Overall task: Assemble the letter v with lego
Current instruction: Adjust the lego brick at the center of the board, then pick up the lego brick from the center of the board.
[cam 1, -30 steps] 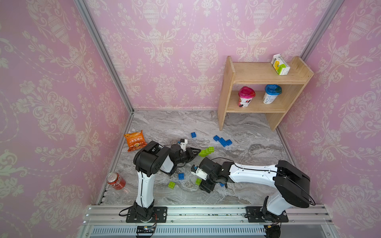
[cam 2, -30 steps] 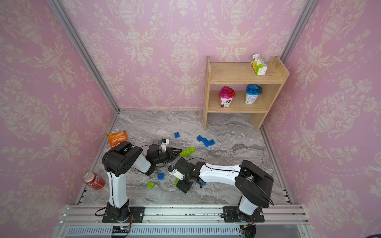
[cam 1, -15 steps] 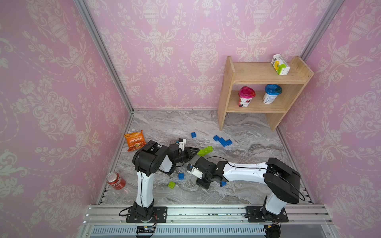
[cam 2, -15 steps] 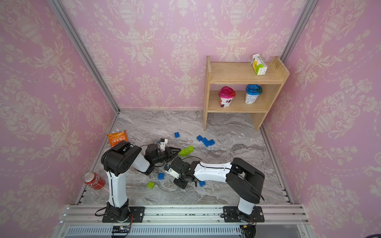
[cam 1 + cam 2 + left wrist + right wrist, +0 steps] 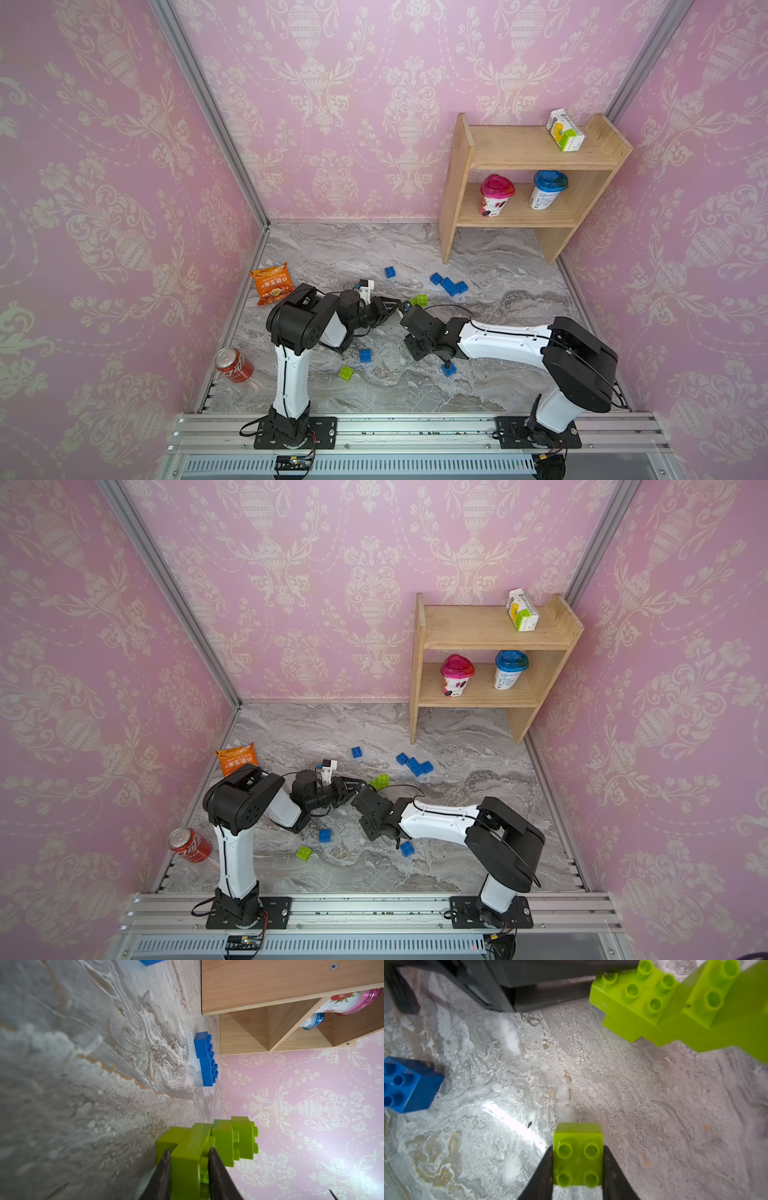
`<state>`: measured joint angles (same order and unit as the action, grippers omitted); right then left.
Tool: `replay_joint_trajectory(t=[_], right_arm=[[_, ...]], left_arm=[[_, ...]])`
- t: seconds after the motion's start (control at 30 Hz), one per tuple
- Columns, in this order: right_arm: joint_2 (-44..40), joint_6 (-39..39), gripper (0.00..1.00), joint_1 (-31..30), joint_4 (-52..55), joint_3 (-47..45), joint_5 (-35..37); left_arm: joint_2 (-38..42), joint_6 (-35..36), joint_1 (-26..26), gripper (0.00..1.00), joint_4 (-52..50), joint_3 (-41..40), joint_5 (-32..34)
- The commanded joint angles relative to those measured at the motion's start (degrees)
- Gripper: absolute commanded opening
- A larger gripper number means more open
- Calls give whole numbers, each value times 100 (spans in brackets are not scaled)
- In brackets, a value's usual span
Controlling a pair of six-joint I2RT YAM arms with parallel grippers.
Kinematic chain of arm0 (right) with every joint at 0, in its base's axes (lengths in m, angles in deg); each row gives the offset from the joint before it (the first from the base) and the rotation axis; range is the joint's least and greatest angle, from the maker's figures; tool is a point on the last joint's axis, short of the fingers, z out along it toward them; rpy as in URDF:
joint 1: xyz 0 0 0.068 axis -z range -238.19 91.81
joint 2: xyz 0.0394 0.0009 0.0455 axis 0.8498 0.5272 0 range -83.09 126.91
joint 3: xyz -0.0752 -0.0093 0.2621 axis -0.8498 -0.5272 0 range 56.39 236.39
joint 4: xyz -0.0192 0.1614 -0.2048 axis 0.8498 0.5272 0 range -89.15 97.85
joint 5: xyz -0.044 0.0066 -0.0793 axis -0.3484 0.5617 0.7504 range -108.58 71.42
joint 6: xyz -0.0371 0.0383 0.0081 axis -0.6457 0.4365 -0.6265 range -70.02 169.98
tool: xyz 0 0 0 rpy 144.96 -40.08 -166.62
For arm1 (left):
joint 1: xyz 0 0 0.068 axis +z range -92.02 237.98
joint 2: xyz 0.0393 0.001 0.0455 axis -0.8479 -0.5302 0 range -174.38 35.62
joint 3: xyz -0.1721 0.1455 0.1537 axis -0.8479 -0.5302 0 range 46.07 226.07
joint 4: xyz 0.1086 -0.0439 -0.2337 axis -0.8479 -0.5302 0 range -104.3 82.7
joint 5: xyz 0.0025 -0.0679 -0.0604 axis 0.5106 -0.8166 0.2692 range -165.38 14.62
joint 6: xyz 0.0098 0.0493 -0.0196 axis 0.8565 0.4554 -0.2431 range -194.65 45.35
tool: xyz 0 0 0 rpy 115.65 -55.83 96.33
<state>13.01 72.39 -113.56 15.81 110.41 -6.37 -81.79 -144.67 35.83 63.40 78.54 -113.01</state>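
Our right end effector has just closed on a small lime-green four-stud plastic brick; our left end effector stays clamped on the stepped lime-green brick assembly nearby; we judge letting go of the small brick comes next.

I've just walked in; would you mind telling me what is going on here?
Two robot arms are building with lego on a marble table. The left gripper is shut on a cluster of joined lime green bricks. The right gripper has its fingers against both sides of a single lime green brick close by. Loose blue bricks lie scattered around them.
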Motion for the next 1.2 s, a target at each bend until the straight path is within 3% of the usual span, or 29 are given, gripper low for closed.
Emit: replay_joint_trajectory(t=[0.0,0.03,0.17,0.23,0.37,0.53,0.83,1.17], right_arm=[[198,518,40,-34,-8,68,283],[198,488,45,-50,21,94,300],[-124,90,83,-203,32,58,318],[-328,-97,90,-314,-34,26,253],[-506,-689,83,-736,-661,-57,-425],[28,-1064,73,-1267,-1575,110,-1176],[1042,-1190,66,-1849,-3066,372,-911],[1737,-1187,70,-1880,-3259,835,-636]], left_arm=[[-48,116,115,28,-711,-128,2],[-53,120,128,28,-721,-122,-14],[-28,155,171,28,-770,-116,-67],[-37,164,180,28,-785,-116,-78],[-33,190,237,28,-790,-123,-129],[7,242,321,28,-830,-119,-200],[20,333,468,28,-857,-254,-280],[7,313,485,28,-794,-272,-290]])
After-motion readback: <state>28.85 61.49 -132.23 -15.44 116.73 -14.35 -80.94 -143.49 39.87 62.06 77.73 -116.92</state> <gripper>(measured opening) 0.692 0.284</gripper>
